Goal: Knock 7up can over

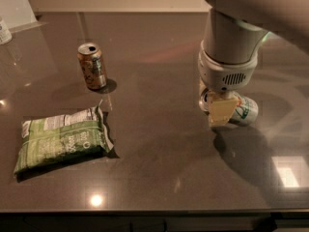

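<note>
The 7up can point(244, 111), silver-grey with green and white markings, is held on its side above the dark table at the right, its body pointing right. My gripper point(218, 109) hangs straight down from the big white arm point(229, 47) and holds the can's left end, covering part of it. The can's top is mostly hidden behind the gripper.
An orange-brown can point(91, 65) stands upright at the back left. A green chip bag point(60, 144) lies flat at the front left. The table's front edge point(145, 210) runs along the bottom. A white object point(5, 31) sits at the far left edge.
</note>
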You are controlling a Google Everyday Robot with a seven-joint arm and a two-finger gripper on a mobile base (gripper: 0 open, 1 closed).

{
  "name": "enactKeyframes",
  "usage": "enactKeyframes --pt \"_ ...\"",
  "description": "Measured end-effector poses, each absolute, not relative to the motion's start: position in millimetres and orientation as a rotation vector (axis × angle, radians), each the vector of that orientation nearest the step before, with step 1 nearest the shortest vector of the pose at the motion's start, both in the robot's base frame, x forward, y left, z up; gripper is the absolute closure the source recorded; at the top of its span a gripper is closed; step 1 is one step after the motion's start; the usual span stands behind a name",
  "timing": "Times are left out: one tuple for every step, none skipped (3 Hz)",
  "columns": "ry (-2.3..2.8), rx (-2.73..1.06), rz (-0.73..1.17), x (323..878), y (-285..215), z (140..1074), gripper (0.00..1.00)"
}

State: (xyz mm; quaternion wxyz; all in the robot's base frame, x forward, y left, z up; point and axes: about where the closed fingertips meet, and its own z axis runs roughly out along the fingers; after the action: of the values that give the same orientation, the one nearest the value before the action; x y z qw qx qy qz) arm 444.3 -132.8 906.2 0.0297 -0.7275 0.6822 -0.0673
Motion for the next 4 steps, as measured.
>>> enactKeyframes --pt "2.079 -2.311 -0.257 452.7 -140.7 898.7 1.0" --pt "2.038 -2.379 -0.279 457.1 -145.7 891.6 1.0" --pt "1.961 -2.466 -0.277 455.2 -149.3 877.1 0.76" --pt "1.925 -2.499 -0.267 453.9 -151.1 868.4 0.54"
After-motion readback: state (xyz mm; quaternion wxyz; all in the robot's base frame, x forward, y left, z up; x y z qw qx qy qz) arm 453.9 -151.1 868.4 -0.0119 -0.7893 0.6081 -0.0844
